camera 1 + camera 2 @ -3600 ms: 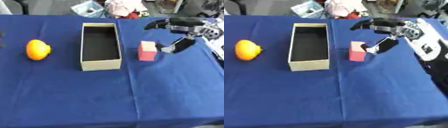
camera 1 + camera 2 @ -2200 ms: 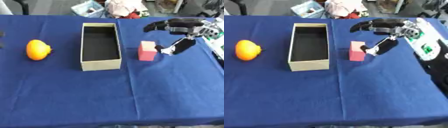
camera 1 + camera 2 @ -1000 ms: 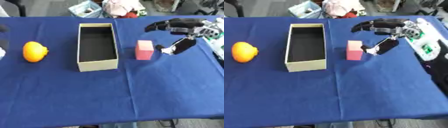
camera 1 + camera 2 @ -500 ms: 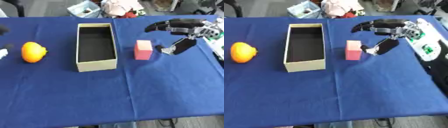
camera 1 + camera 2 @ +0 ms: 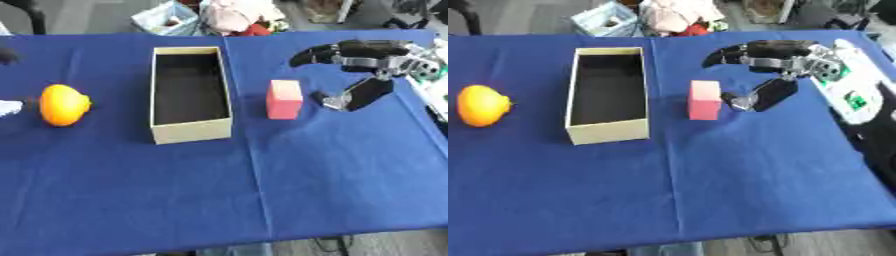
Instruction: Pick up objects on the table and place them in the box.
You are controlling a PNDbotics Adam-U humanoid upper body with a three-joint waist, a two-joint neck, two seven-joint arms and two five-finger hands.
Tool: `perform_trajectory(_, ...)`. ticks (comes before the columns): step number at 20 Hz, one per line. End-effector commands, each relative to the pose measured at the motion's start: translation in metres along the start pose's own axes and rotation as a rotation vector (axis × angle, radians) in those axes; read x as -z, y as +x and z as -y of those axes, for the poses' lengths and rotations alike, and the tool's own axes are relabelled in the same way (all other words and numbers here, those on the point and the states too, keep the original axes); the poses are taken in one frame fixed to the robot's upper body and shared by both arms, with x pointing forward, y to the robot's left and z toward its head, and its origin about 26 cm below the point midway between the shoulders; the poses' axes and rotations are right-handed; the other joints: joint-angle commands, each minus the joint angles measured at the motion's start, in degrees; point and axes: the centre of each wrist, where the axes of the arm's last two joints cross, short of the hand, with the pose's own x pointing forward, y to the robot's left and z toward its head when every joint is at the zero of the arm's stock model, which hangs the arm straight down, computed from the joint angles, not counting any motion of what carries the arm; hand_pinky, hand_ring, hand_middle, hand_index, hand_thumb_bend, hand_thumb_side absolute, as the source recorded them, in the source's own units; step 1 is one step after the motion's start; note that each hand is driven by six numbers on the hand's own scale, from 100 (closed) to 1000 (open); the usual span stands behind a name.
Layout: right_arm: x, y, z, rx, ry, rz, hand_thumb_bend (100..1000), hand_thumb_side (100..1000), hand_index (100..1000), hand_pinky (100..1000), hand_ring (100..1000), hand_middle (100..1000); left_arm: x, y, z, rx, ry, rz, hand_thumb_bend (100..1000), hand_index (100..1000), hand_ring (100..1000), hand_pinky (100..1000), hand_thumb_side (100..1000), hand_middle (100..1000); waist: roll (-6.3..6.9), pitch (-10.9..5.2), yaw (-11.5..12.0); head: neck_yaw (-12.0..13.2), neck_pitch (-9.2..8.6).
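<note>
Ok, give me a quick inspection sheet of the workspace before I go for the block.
Surface: blue cloth, creased.
Job's things: box open, nothing seen inside; pink block upright right of it; orange fruit left of it.
Clutter: nothing seen on the cloth.
Hands: right hand open beside the block, not touching; left hand partly in view by the orange fruit.
Cables: nothing seen.
Surroundings: basket and bundled fabric beyond the far edge.

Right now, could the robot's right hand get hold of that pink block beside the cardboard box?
Probably yes. The open right hand hangs just right of the pink block, thumb near its side, with only bare blue cloth between them.
</note>
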Motion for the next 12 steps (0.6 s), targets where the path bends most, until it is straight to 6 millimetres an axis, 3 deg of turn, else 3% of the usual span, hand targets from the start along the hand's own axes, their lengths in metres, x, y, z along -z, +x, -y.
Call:
perform_trajectory(1, -0.004, 0.002, 0.014, -0.031, -0.011, 0.010, 100, 565, 1000, 917, 1000, 961, 0.005, -0.006, 0.000, 0.035, 0.002, -0.012, 542, 816, 639, 672, 616, 646, 0.13, -0.71, -0.2, 0.3, 0.33)
perform_trajectory(3, -0.004, 0.002, 0.014, -0.028, -0.011, 0.011, 100, 573, 1000, 917, 1000, 960, 0.008, -0.006, 0.007, 0.059, -0.010, -0.010, 546, 821, 640, 672, 646, 648, 0.14, -0.67, -0.4, 0.4, 0.33)
perform_trajectory(10, -0.002, 0.003, 0.013, -0.018, -0.012, 0.018, 100, 611, 1000, 916, 1000, 959, 0.016, -0.002, 0.026, 0.108, -0.019, -0.013, 505, 806, 618, 651, 616, 625, 0.18, -0.51, -0.9, 0.6, 0.33)
perform_trajectory(12, -0.002, 0.002, 0.012, -0.016, -0.012, 0.018, 100, 618, 1000, 916, 1000, 959, 0.018, -0.001, 0.030, 0.117, -0.007, -0.015, 432, 785, 593, 626, 552, 598, 0.20, -0.47, -1.1, 0.6, 0.33)
